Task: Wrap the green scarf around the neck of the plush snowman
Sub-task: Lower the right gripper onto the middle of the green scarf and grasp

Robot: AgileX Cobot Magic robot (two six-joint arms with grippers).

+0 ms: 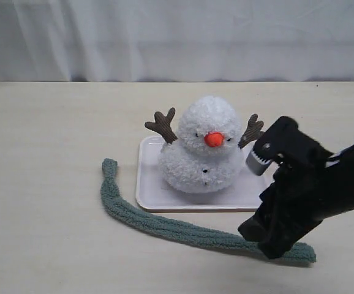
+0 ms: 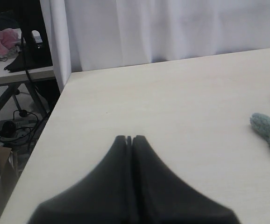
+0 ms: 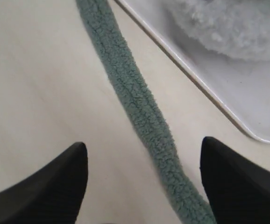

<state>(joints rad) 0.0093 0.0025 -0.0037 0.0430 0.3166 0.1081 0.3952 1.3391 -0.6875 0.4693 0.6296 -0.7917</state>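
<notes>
The right gripper [image 3: 143, 142], spread wide, is straddling the green scarf [image 1: 165, 226] lying toward the front edge of the table [image 1: 54, 135], beside the tray [image 1: 149, 190] under the snowman [image 1: 204, 147]. The left gripper [image 2: 128, 138] is hovering pressed together near the left edge.

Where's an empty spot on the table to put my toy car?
The wide bare table left of the green scarf, or the strip between the tray and the curtain. Front right is crowded: the right gripper hangs over the scarf's end.
</notes>
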